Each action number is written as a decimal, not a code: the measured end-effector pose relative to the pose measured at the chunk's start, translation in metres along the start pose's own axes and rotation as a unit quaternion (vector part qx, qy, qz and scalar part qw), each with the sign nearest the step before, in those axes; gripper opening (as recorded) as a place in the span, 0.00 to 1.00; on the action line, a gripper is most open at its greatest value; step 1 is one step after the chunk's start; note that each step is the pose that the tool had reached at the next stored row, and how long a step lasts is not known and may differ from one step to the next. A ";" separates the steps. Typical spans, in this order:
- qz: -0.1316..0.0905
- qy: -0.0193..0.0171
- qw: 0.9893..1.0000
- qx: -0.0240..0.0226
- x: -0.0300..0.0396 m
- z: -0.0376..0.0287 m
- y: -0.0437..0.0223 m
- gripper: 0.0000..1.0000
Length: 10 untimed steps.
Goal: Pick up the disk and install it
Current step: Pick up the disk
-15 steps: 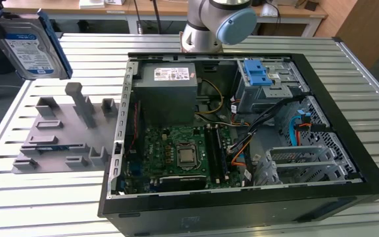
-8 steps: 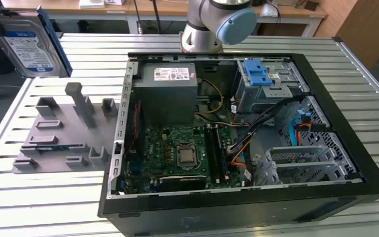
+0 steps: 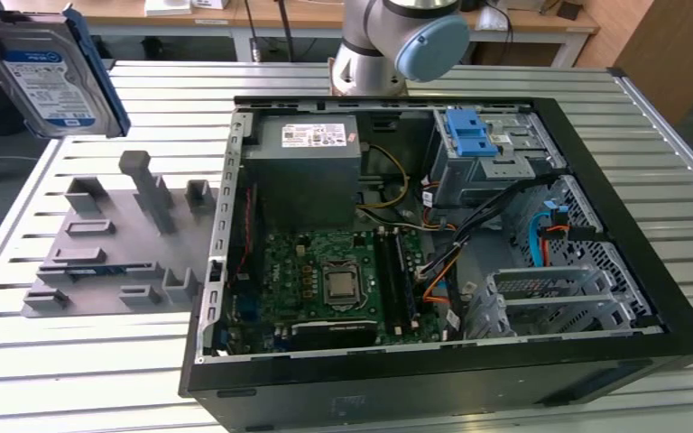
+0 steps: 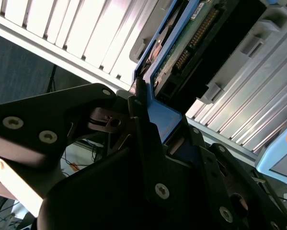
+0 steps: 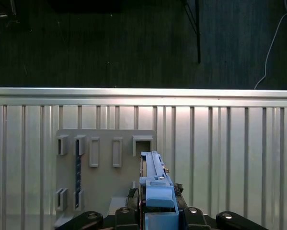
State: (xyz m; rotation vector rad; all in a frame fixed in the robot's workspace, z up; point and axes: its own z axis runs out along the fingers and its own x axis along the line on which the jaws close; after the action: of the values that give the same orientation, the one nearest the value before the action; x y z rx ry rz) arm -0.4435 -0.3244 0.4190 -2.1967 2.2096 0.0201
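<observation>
We see the disk (image 3: 48,81) in the upper left of the exterior view. It is lifted clear of the table (image 3: 106,361), with its blue-and-white label turned toward that camera and its blue carrier (image 3: 97,72) framing the edges. It hangs slightly tilted, well apart from the open computer case (image 3: 443,379) that takes up the centre and right of that view.

In the second wrist view the end effector (image 4: 155,122) is pinching the disk (image 4: 196,38) by the carrier (image 4: 163,120). Its black fingers (image 4: 142,139) are pressed against the blue plastic from either side, and the drive's green circuit board and connector row face this camera. In the first wrist view the end effector (image 5: 156,201) grips the same blue frame, and the disk (image 5: 155,175) is seen edge-on. Under it lie the grey fixture plate (image 5: 105,182) and the ribbed table (image 5: 229,153), with dark floor (image 5: 133,43) past the table's edge.

In the exterior view the fixture plate (image 3: 106,262) lies on the table at the left of the frame, just beside the case. Inside the case we see a grey power supply box (image 3: 310,171) at upper centre. The green motherboard (image 3: 322,280) sits below it, and a metal drive cage (image 3: 491,153) with a blue latch is at the upper right. The arm (image 3: 395,45) rises at the top centre of the frame, behind the case.
</observation>
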 end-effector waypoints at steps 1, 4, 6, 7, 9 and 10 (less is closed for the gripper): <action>0.000 0.000 1.000 0.000 0.0000 -0.0009 0.0000 0.36; 0.000 0.000 1.000 0.000 -0.0001 -0.0038 0.0000 0.36; 0.000 0.000 1.000 0.000 -0.0002 -0.0057 -0.0001 0.36; 0.000 -0.001 1.000 0.000 -0.0002 -0.0067 -0.0001 0.36; 0.000 -0.001 1.000 0.000 -0.0002 -0.0087 -0.0001 0.36; 0.000 -0.001 1.000 0.000 -0.0003 -0.0097 -0.0001 0.36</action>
State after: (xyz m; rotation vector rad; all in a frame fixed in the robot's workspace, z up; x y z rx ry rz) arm -0.4435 -0.3243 0.4288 -2.1961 2.2089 0.0214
